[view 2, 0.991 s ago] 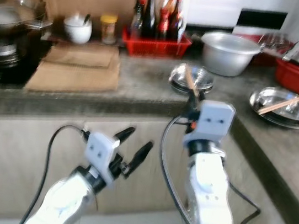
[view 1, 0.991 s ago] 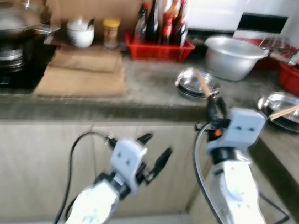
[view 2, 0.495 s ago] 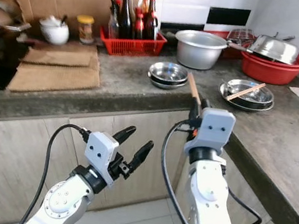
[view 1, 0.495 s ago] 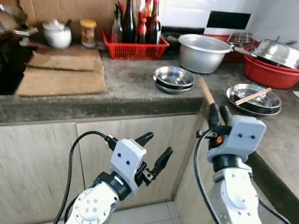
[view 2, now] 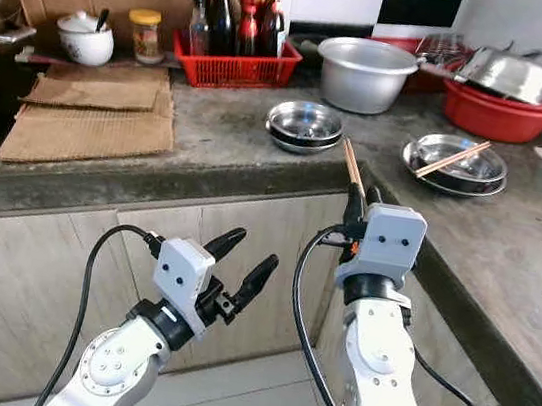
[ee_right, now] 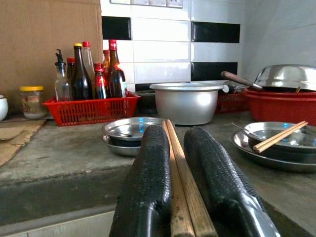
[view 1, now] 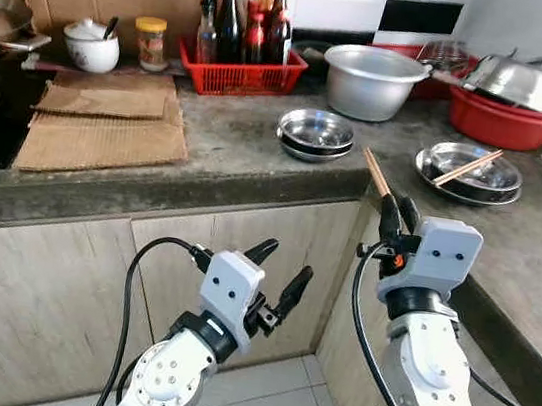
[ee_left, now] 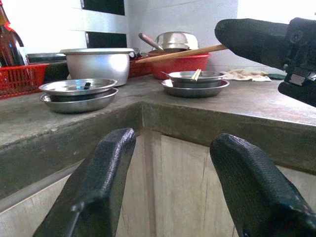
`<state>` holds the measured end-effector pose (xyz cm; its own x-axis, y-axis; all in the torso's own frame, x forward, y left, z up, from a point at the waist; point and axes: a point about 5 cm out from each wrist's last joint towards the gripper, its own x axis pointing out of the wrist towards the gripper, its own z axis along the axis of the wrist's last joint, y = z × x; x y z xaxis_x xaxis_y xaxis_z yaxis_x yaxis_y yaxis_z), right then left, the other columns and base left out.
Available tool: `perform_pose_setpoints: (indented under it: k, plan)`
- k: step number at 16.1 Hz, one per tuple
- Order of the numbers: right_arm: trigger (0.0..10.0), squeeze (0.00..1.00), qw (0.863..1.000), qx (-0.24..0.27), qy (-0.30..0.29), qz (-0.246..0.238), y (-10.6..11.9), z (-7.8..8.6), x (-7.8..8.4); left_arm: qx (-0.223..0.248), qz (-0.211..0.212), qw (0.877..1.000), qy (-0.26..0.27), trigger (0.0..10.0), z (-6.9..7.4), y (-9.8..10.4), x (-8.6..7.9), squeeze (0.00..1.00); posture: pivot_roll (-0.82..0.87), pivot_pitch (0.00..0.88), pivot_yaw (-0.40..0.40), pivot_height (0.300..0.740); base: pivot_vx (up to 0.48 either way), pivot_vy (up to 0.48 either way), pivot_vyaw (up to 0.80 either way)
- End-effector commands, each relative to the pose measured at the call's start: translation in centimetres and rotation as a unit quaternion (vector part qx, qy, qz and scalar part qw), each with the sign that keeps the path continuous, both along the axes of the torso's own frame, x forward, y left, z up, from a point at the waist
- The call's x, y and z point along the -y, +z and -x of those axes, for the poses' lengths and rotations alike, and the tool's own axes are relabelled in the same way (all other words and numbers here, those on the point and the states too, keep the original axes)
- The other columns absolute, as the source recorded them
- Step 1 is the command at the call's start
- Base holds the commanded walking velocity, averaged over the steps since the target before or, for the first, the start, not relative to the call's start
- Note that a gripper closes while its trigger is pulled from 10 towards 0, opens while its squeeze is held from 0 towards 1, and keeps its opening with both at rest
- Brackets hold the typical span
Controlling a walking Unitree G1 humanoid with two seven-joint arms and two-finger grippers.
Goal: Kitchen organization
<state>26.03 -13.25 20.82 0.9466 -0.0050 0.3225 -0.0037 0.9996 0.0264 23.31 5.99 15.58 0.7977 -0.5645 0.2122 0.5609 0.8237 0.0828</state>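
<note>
The right gripper (view 1: pixel 394 212) is clamped on a pair of wooden chopsticks (view 1: pixel 376 172), thin pale sticks pinched between its ribbed black fingers (ee_right: pixel 148 177). They are held in the air at the counter's front edge; their long axis slants up and away, with the free tips pointing toward the stacked steel plates (view 1: pixel 315 134). The counter (view 1: pixel 228 152) is rough grey stone. On it sit a round aluminium pot (view 1: pixel 372 80), a red plastic basket (view 1: pixel 236 75) of glass bottles, a red basin (view 1: pixel 511 111), and a shallow steel dish (view 1: pixel 467 175) with another chopstick pair (view 1: pixel 468 167) resting across it. The left gripper (view 1: pixel 277 283) hangs a little above counter level before the cabinet, jaws spread wide and holding nothing.
</note>
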Motion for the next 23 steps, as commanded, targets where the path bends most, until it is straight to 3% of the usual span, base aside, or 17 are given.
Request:
perform_pose_setpoints:
  k: [1, 23]
  plan:
    - [10.0, 0.0, 1.0, 0.008, -0.003, -0.002, 0.6, -0.01, -0.05, 0.001, -0.008, 1.0, 0.001, 10.0, 0.03, 0.0, -0.05, 0.0, 0.0, 0.0, -0.026, 0.74, -0.285, 0.0, 0.0]
    - [10.0, 0.0, 1.0, -0.002, 0.003, -0.004, 0.12, 0.04, -0.35, -0.004, -0.01, 1.0, 0.003, 10.0, 0.04, -0.24, -0.13, 0.0, 0.0, 0.0, -0.02, 0.74, -0.184, 0.0, 0.0]
